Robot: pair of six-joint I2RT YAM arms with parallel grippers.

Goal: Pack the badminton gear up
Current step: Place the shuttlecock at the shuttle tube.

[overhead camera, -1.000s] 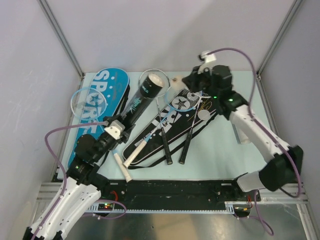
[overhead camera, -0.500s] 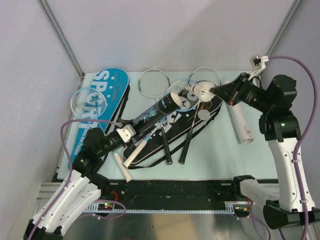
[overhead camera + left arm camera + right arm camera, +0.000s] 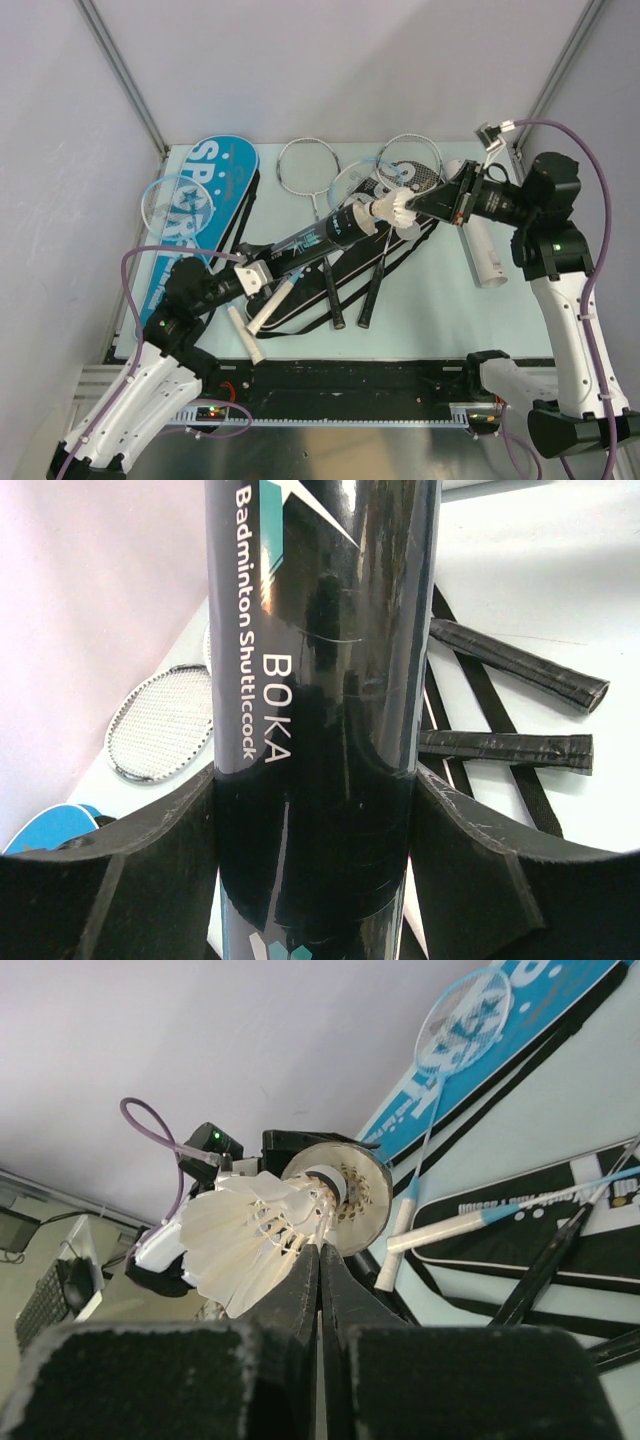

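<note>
The right hand (image 3: pixel 418 206) is pinched together on the feathers of a white shuttlecock (image 3: pixel 400 208), whose cork sits at the open mouth of the black shuttle tube (image 3: pixel 322 238). The left hand (image 3: pixel 262 272) is clamped round that tube's lower end (it slants toward two o'clock) above the black racket bag (image 3: pixel 305 295). A white tube (image 3: pixel 482 250) lies at three o'clock on the bench (image 3: pixel 430 300).

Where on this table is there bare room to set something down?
The widest bare patch of table is near right, bordered by the black racket bag, the white tube and the near rail. Centre and left are crowded with rackets and the blue bag.
</note>
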